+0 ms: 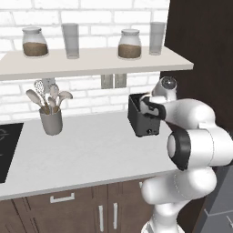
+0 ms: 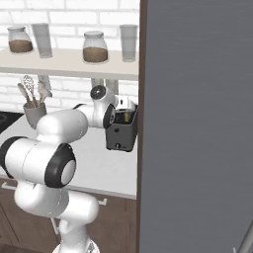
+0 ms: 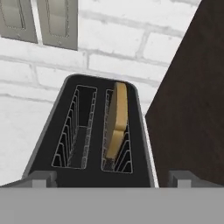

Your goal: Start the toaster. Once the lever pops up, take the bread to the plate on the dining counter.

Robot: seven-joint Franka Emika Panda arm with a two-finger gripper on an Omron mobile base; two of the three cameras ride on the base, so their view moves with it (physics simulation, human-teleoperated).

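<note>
**A:** Where does the arm stand right now?

**B:** The gripper (image 3: 111, 178) hangs just above the toaster (image 1: 144, 119), which sits on the light grey counter (image 1: 91, 154) by the dark cabinet side (image 1: 200, 50). The jaws are spread as wide as they go and nothing is between them. In the hand view the two finger tips (image 3: 41, 178) straddle the near end of the toaster's top.

**A:** And the bread?

**B:** The bread (image 3: 117, 120) stands on edge in the slot nearer the cabinet side, its upper edge poking above the slot. The other slot is bare. I can't make out the lever in any view, so I can't say whether the toaster has been started.

**A:** So which step is in hand?

**B:** My guess is either pressing the lever or lifting the slice. If it's the lift, the hand should shift toward the occupied slot so the slice sits midway between the fingers, with the pads facing its broad faces, not its edges.

**A:** What could go wrong?

**B:** The slot wires are close on both sides; a finger coming down off-centre would likely catch on them or tip the toaster. Descend straight, close gently, pull straight up. The dark panel is near, so there's little room to swing that way.
</note>
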